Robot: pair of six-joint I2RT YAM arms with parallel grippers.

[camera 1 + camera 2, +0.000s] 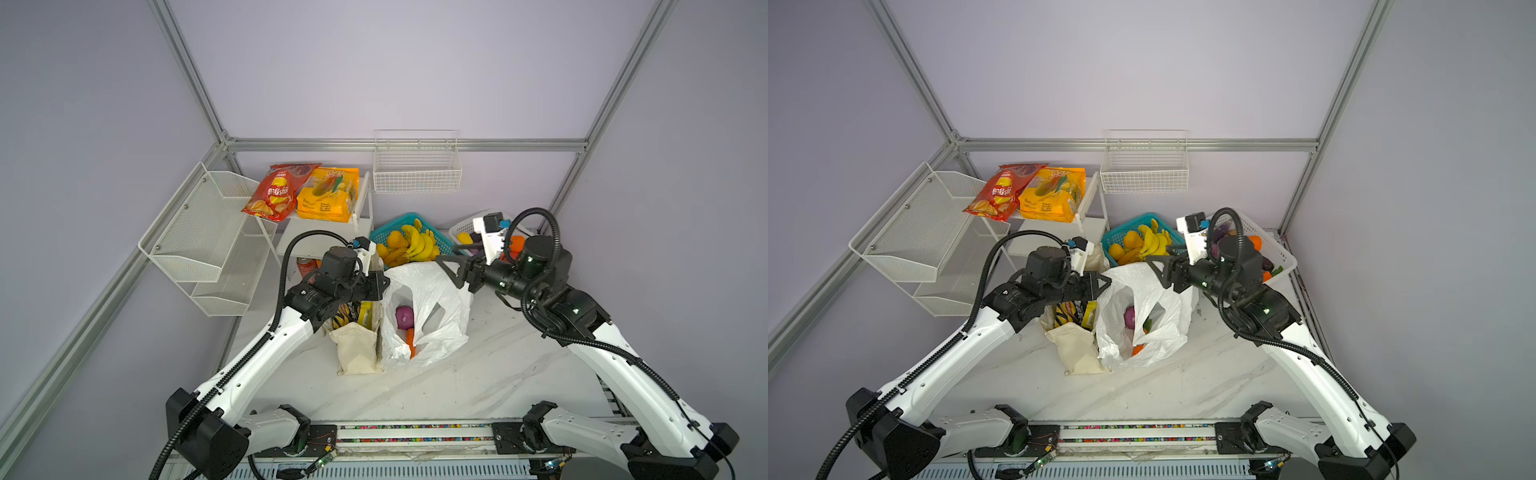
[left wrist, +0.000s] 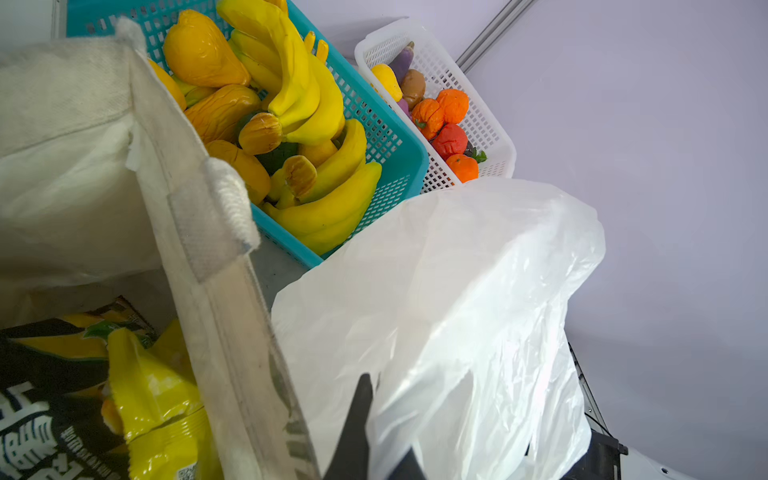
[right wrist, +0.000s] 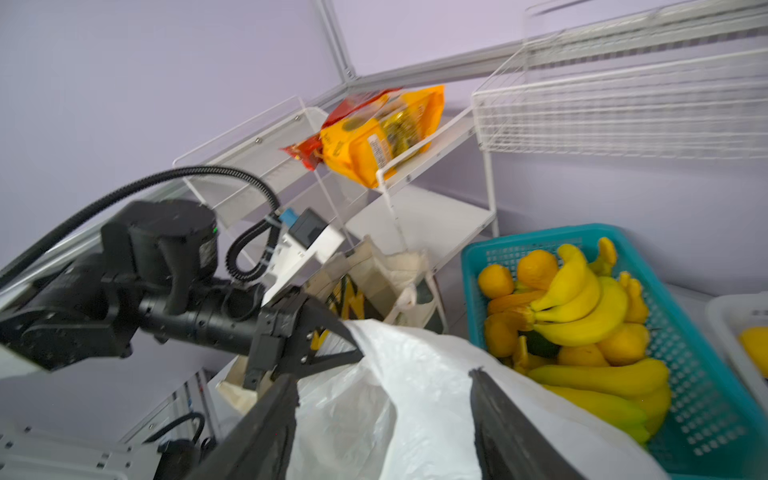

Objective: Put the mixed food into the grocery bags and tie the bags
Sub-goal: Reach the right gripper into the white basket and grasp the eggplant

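**Desk:** Where did the plastic bag [image 1: 428, 320] stand?

**Photographer:** At the middle of the table [image 1: 478, 374], with its mouth gaping upward. In both top views it touched the canvas tote [image 1: 357, 349] on its left. A purple vegetable [image 1: 402, 318] and an orange piece [image 1: 410, 338] lay inside it.

**Desk:** And the grippers?

**Photographer:** The left gripper [image 1: 386, 283] sat at the bag's left rim, just above the line where bag met tote. Its fingers were pressed together on a fold of the thin plastic. The right gripper [image 1: 446, 272] hung at the bag's far right rim with its jaws spread wide. In the right wrist view, white plastic lay between its two fingers [image 3: 266, 424], unpinched.

**Desk:** What did the tote hold?

**Photographer:** A black chip bag [image 2: 41, 415] with yellow zigzags and a small yellow packet [image 2: 153, 395], side by side inside it.

**Desk:** The rest of the food?

**Photographer:** The bananas [image 1: 419, 245] lay among other yellow fruit in the teal basket [image 1: 384, 232], just behind the plastic bag. A white basket [image 1: 461, 224] of small toy vegetables stood beside it, partly hidden by the right arm. A red chip bag [image 1: 274, 191] and an orange packet [image 1: 328, 199] rested on the white shelf [image 1: 322, 235] at the back left, well apart from both grippers.
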